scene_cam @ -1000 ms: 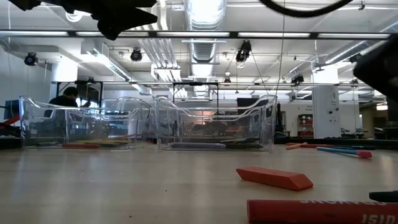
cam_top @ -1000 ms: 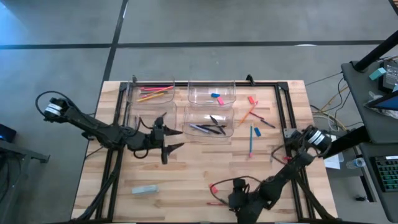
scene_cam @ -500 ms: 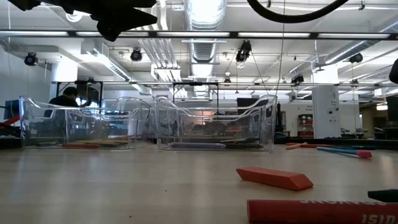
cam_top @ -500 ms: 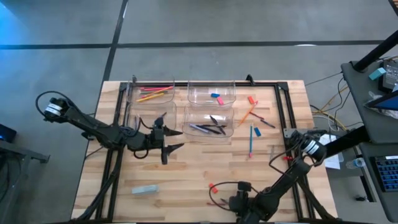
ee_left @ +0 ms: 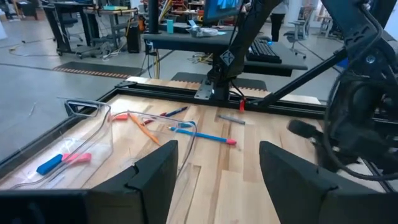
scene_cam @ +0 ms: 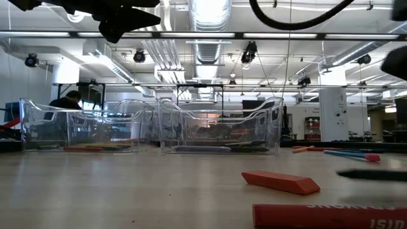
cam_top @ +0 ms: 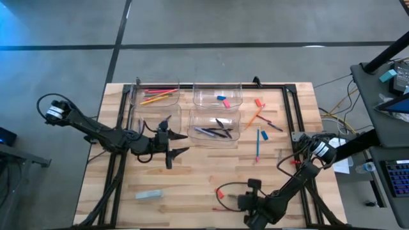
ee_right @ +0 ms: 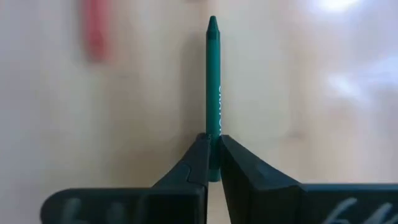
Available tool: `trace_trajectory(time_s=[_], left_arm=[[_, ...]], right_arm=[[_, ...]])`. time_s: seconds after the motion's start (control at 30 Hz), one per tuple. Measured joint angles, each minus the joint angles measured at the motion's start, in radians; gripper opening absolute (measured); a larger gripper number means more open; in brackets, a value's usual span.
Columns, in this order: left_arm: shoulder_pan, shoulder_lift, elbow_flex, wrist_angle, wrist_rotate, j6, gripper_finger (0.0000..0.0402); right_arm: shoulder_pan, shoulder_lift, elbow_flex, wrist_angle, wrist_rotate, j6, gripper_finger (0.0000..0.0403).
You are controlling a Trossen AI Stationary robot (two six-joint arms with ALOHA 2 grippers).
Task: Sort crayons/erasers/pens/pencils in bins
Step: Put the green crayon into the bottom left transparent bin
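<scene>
1. Right gripper [ee_right: 212,163] sits at the table's 6 o'clock edge, fingers pinched tight on the butt end of a green crayon [ee_right: 213,93]. Most of the stick pokes out ahead of the tips, above the wood.
2. Left gripper [cam_top: 171,142] hangs at about 9 o'clock of table centre, beside the bins, fingers spread and holding nothing.
3. Four clear bins [cam_top: 216,125] cluster at 12 o'clock. The far-left one holds pencils [cam_top: 158,96], the far-right two erasers [cam_top: 222,99], the near-right dark pens [cam_top: 214,132].
4. Near-left bin [cam_top: 153,115] holds a couple of crayons, so it is probably the crayon bin.
5. Loose pencils and pens [cam_top: 258,142] lie at 2 o'clock, well apart from the bins.
6. A red crayon [cam_top: 219,192] lies just beside the right gripper; a pale block [cam_top: 148,195] lies at 7 o'clock.
7. Risk: the grip is only on the crayon's end, so it may swing or slip out during the carry.
8. Risk: the right arm's path to the near-left bin runs near the parked left gripper, so a bump is possible.
9. Risk: the protruding tip could catch a bin rim and shove the bin.
</scene>
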Motion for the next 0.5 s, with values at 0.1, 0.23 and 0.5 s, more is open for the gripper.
trace_trajectory(time_s=[0.1, 0.23, 0.5], left_arm=[[0.000, 0.000, 0.000, 0.000, 0.001, -0.001, 0.0210], [0.000, 0.000, 0.000, 0.000, 0.032, -0.024, 0.0210], [0.000, 0.093, -0.001, 0.095, 0.180, -0.052, 0.0210]], right_arm=[[-0.002, -0.043, 0.001, -0.058, 0.060, 0.012, 0.0015], [-0.004, -0.104, 0.000, -0.093, 0.171, -0.001, 0.0014], [-0.044, -0.223, -0.019, -0.076, 0.444, -0.089, 0.0013]])
